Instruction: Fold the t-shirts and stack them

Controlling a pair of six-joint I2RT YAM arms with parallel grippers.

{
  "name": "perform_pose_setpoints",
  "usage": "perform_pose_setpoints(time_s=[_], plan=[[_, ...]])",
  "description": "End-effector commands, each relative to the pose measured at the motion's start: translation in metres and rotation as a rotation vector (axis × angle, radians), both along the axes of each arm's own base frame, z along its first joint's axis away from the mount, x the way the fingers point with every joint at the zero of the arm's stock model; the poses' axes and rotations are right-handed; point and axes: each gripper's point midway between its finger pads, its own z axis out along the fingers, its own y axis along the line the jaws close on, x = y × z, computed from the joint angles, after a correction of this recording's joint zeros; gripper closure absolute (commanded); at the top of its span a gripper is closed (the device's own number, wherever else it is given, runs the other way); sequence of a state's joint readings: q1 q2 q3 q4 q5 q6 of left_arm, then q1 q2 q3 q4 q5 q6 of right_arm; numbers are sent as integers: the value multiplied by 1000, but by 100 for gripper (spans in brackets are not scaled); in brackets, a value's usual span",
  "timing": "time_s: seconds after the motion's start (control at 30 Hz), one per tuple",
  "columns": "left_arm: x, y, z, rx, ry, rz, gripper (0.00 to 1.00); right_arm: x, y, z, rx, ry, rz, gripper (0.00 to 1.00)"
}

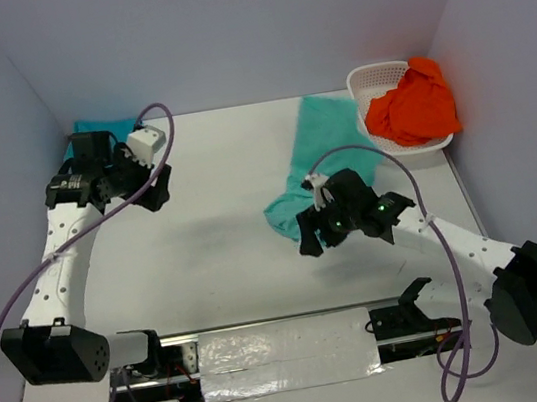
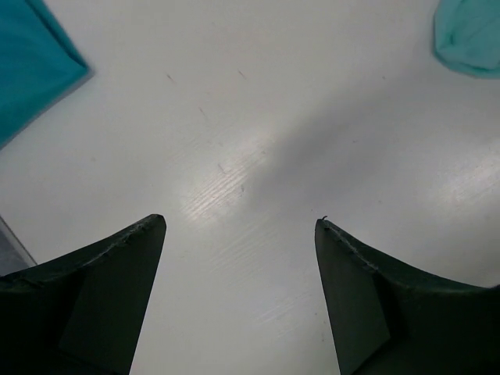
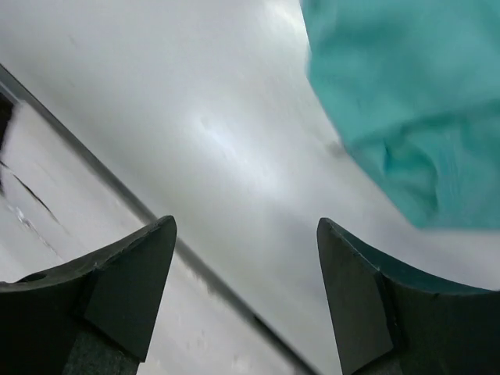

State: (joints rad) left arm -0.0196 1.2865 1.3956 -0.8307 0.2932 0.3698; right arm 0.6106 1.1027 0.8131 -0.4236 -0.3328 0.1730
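Note:
A mint-aqua t-shirt lies stretched out on the white table, from near the basket down to a bunched end by my right gripper. That gripper is open and empty, hovering just beside the bunched cloth without touching it. The teal blue t-shirt lies in the back left corner, partly hidden behind my left arm. My left gripper is open over bare table, with the teal shirt off to its left. The orange t-shirt is heaped in the basket.
A white mesh basket stands at the back right against the wall. Walls close in the table on the left, back and right. Silver tape runs along the near edge between the arm bases. Purple cables loop off both arms.

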Motion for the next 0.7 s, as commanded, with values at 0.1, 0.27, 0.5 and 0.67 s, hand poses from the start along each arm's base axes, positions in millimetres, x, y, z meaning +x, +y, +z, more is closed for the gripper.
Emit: perform_pose_setpoints(time_s=[0.1,0.27,0.5,0.67], plan=[[17,-39,-30,87,52,-158,10,-15,-16,22,68,-11,-104,20],[48,-65,-44,38,143,-191,10,46,-48,41,105,42,-398,43],[74,-62,-54,53,149,-115,9,145,-77,-34,-153,265,-633,22],[84,-59,-57,59,154,-81,9,194,-18,-89,-271,351,-477,19]])
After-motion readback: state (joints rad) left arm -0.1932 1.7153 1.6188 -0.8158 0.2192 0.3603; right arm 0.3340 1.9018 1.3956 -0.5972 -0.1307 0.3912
